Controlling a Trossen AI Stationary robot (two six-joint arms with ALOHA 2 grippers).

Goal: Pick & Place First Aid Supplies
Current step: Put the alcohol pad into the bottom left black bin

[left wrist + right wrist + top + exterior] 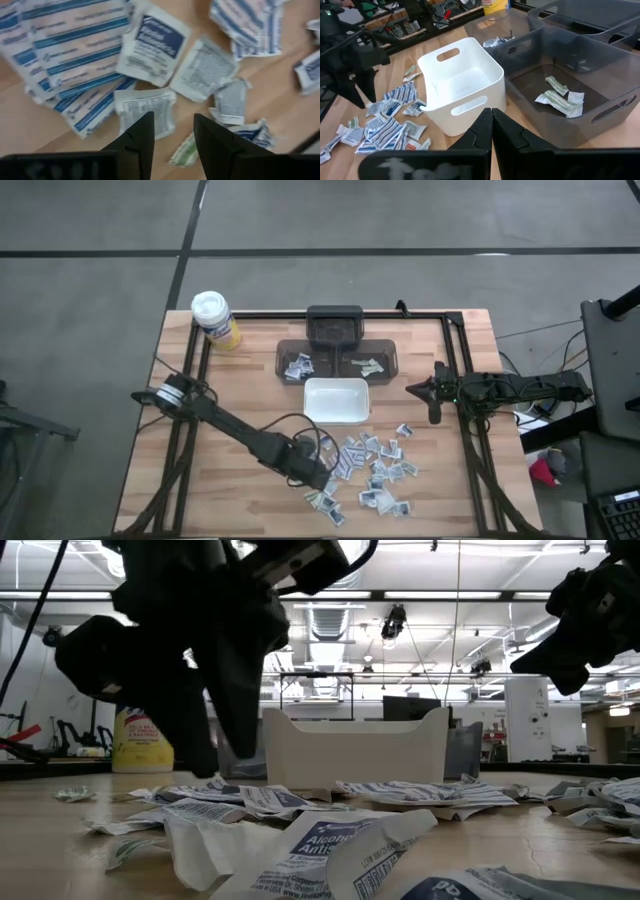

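On bare grained wood, crinkled flat packets (145, 106) beneath left gripper (172, 137).

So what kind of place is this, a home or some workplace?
Most likely a robotics lab or workshop. The low view shows a high ceiling with exposed ducts and strip lights, the wooden table carries a black rail frame, and the right wrist view shows cluttered shelves behind.

Beyond my wooden table (250, 395) lies a grey floor (90, 240) crossed by dark lines. Far off, bright strip lights (450, 595) run along an open ceiling with ducts (330, 620).
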